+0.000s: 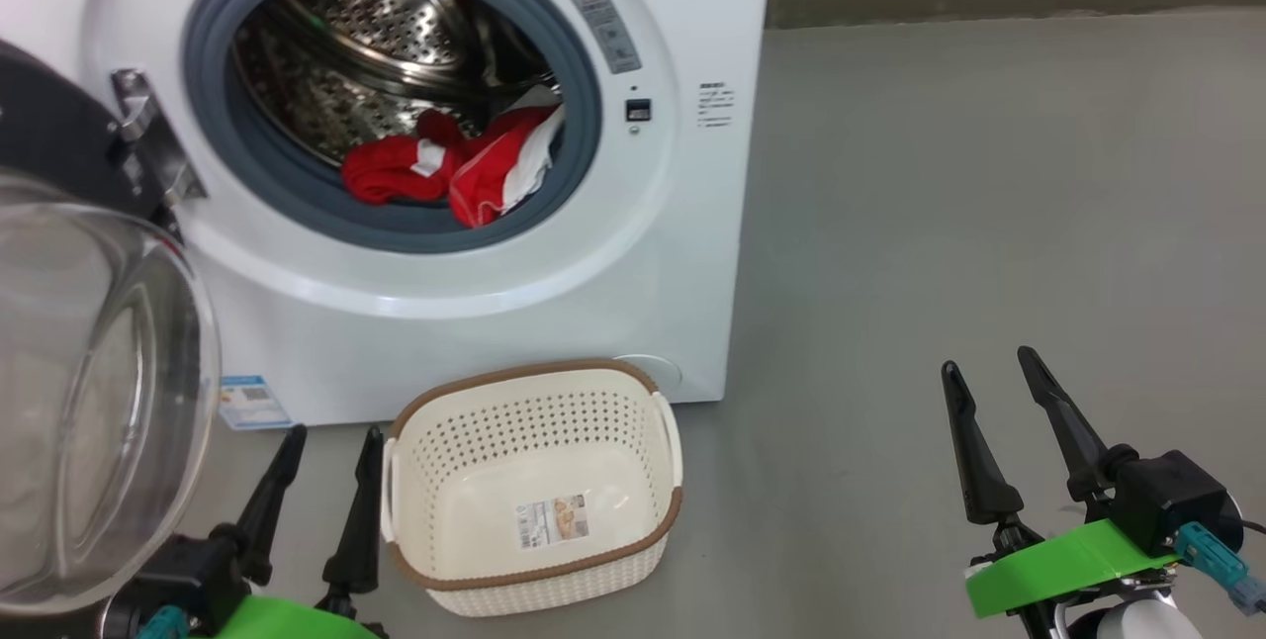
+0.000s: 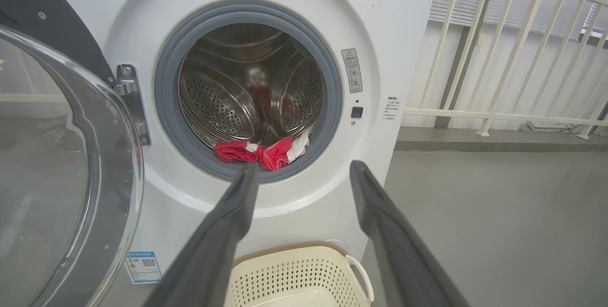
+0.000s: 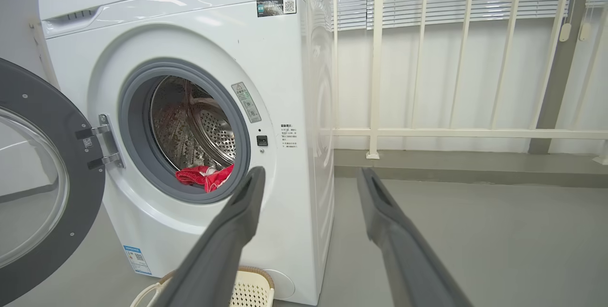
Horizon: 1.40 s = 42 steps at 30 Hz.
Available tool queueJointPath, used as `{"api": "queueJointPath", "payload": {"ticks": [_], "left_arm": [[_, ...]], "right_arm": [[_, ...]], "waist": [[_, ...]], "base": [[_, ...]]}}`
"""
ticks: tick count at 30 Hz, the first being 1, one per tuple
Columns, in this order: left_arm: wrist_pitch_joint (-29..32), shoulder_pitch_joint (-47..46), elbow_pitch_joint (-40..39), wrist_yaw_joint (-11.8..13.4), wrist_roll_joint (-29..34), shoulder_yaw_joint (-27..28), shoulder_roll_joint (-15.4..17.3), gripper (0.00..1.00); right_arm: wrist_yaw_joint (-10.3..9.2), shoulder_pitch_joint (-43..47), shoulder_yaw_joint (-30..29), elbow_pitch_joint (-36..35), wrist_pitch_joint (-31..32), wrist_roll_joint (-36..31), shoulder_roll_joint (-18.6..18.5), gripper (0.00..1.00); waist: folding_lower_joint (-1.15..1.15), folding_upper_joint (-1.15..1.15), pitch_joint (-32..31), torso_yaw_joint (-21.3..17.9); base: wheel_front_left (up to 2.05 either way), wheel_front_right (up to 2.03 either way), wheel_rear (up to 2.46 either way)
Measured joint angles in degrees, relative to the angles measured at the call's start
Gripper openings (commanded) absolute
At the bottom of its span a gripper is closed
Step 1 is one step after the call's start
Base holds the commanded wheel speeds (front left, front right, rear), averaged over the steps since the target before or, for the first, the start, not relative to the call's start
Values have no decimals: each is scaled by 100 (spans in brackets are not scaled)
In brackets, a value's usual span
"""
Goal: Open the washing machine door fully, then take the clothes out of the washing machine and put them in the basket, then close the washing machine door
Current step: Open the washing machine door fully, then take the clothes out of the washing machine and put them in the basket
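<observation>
- Closest to the head camera, the left arm's fingers [image 1: 356, 520] are standing spread, the jaws holding nothing, between the washing machine door [image 1: 99, 392] and the basket [image 1: 539, 416]. The right arm's fingers [image 1: 974, 466] are also standing apart and empty, over bare floor [image 1: 940, 224] well to the right.
- The washing machine door is hanging swung out on its left-side hinge, with its bulging glass turned toward the robot. It is looking fully open, or close to it.
- The clothes [image 1: 445, 169] are lying at the bottom front of the drum [image 1: 396, 36] of the washing machine [image 1: 643, 273]. The bundle's long axis is running left to right across the mouth, and its white-trimmed end is pointing right and drooping onto the gasket [image 1: 588, 115].
- The basket is sitting mouth-up on the floor just in front of the machine, below the opening. Its long axis is running across the machine's front, slightly skewed.
- Likely risks from here:
  - The left arm is starting just beside the door glass, so a careless lift could be knocking the door inward.
  - A pinch on one end of the bundle could be leaving a garment behind, or dragging fabric so that it catches on the gasket lip.
  - A loose grip could be dropping cloth onto the floor beside the small basket.
  - An arm sweeping low could be shoving the light basket out of place.
</observation>
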Motion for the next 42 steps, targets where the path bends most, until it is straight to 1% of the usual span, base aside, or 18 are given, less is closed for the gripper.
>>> {"api": "queueJointPath", "payload": {"ticks": [6, 17, 29, 32, 42], "left_arm": [[-3, 229, -4, 0, 90, 88, -40, 100], [-2, 554, 3, 0, 221, 253, -97, 100], [-3, 648, 57, 0, 275, 307, -119, 100], [-2, 658, 92, 0, 152, 307, -143, 100], [-3, 657, -13, -1, 169, 257, -51, 100]], "right_arm": [[0, 147, 8, -55, 0, 7, -11, 100], [0, 353, -59, -116, 0, 46, -38, 100], [0, 371, -88, -100, 0, 46, -48, 100], [0, 421, -87, -90, 0, 46, -48, 100], [0, 449, -86, -75, 0, 46, -48, 100]], "waist": [[0, 0, -119, -210], [0, 0, -310, -386], [0, 0, -333, -360], [0, 0, -336, -360], [0, 0, -286, -352]], "base": [[0, 0, 0], [0, 0, 0], [0, 0, 0], [0, 0, 0], [0, 0, 0]]}}
